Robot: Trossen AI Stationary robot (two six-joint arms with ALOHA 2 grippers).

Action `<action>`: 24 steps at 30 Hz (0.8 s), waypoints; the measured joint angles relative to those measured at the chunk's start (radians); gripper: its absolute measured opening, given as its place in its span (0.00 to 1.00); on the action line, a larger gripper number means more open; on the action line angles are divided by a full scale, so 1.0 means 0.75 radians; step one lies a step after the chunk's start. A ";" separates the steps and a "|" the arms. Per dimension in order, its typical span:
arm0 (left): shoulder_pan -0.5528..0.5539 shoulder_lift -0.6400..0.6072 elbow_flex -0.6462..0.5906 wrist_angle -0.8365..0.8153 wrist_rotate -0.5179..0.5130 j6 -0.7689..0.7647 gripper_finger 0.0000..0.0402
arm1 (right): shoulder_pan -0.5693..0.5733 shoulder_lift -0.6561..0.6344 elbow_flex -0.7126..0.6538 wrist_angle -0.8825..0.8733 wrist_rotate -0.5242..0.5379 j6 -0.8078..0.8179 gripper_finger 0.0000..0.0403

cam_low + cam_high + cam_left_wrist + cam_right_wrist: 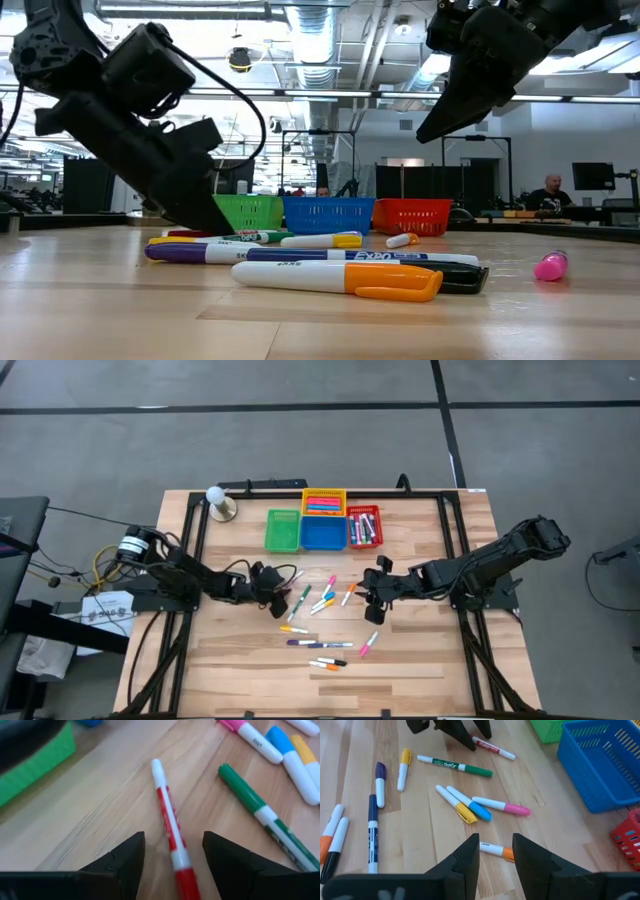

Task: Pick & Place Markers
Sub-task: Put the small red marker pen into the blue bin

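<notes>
About a dozen markers (325, 622) with white barrels and coloured caps lie scattered on the wooden table, in front of the baskets. My left gripper (173, 836) is open and low over the table. Its fingers stand on either side of a red marker (167, 810) lying flat, without touching it. A green marker (250, 800) lies just beside that one. My right gripper (495, 837) is open with a narrow gap and hangs raised (440, 120) above an orange-capped marker (496, 851) near the middle of the table.
Green (283, 531), blue (322, 533), red (364, 526) and yellow (323, 501) baskets stand in a cluster toward the far edge; the red and yellow ones hold markers. A white ball on a stand (219, 503) sits at the far left. Bare wood lies along the near edge.
</notes>
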 joint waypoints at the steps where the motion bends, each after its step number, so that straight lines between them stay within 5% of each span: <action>1: 0.006 0.018 0.001 0.019 -0.003 0.001 0.51 | 0.000 0.000 0.000 0.000 0.000 0.000 0.26; 8: 0.027 0.027 0.002 0.021 0.028 0.031 0.43 | 0.000 0.000 0.000 -0.001 -0.001 0.000 0.26; 17: 0.025 0.006 -0.003 0.041 0.014 0.039 0.10 | 0.000 0.000 0.000 -0.005 -0.002 0.001 0.26; 24: 0.026 0.007 -0.006 0.079 -0.043 0.069 0.12 | 0.003 0.000 0.000 -0.005 -0.003 0.006 0.26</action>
